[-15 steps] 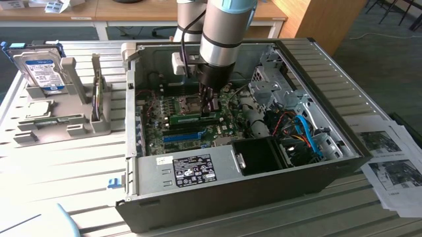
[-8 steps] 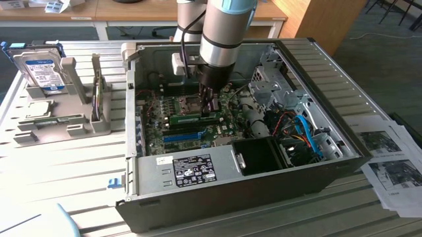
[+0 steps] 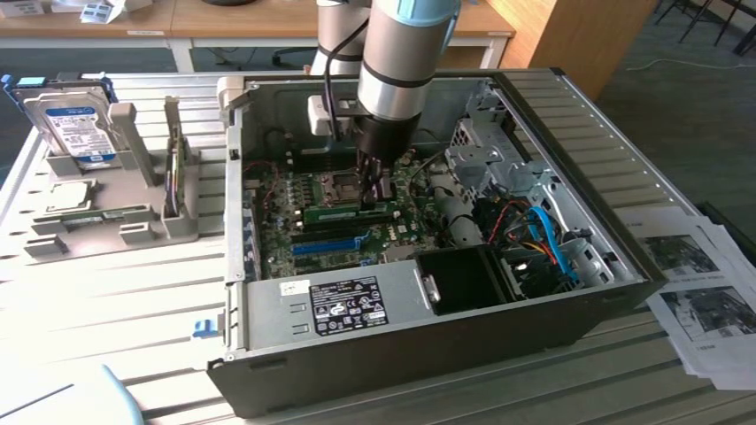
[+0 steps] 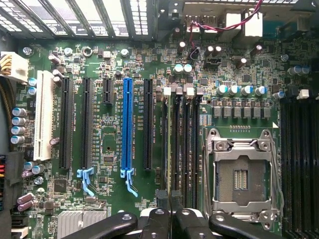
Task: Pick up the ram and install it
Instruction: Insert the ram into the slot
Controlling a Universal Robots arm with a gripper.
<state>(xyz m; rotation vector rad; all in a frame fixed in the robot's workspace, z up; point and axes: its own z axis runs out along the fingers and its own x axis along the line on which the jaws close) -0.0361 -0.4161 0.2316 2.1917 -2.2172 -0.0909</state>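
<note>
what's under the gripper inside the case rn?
The green ram, held in the gripper, sits over the motherboard's memory slots, beside the empty CPU socket. The gripper covers the contact point, so seating can't be seen.

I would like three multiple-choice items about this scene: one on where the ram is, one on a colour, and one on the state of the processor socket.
1. Where is the ram?
A. in the grey holder outside the case
B. inside the open case, at the gripper
C. on the printed papers

2. What colour is the long slot near the middle of the motherboard, with black slots on both sides?
A. red
B. yellow
C. blue

3. In what state is the processor socket?
A. empty
B. under a cooler
C. covered with paper

Answers:
1 B, the green stick stands over the board right under the gripper.
2 C, the wrist view shows it bright blue.
3 A, its bare contacts show inside the metal frame.
</note>
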